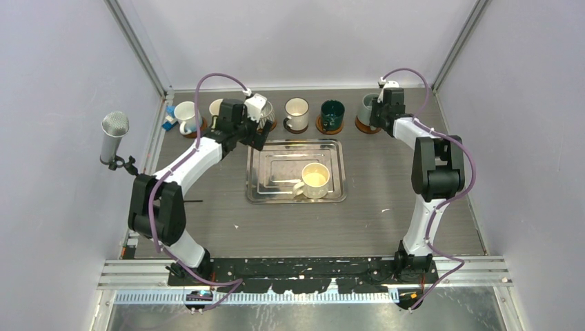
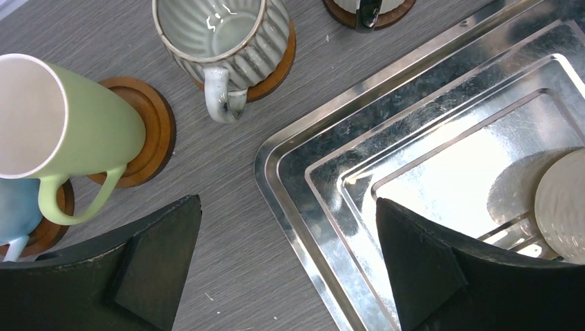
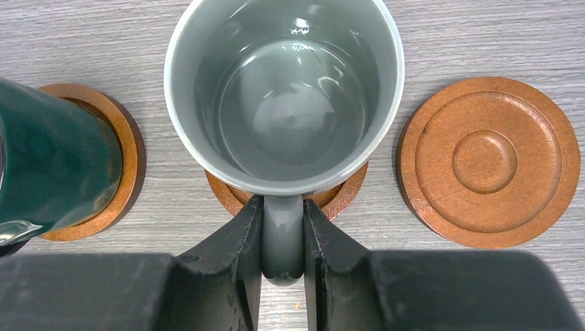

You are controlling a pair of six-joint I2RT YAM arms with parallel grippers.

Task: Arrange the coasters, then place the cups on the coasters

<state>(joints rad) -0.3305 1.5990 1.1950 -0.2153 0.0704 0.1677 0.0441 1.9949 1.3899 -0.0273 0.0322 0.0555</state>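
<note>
Left claw (image 2: 286, 258) gapes wide; right claw (image 3: 283, 241) is pinched tight.

No writing seems legible on any cup (image 1: 297, 114) or the tray (image 1: 276, 165)

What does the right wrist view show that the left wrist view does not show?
Only the right wrist view: the right gripper holding the grey mug by its handle, a bare coaster beside it, the dark teal mug. Only the left wrist view: the open left gripper, the steel tray, the ribbed mug, the green mug. Both: the grey table and mugs standing on wooden coasters.
</note>
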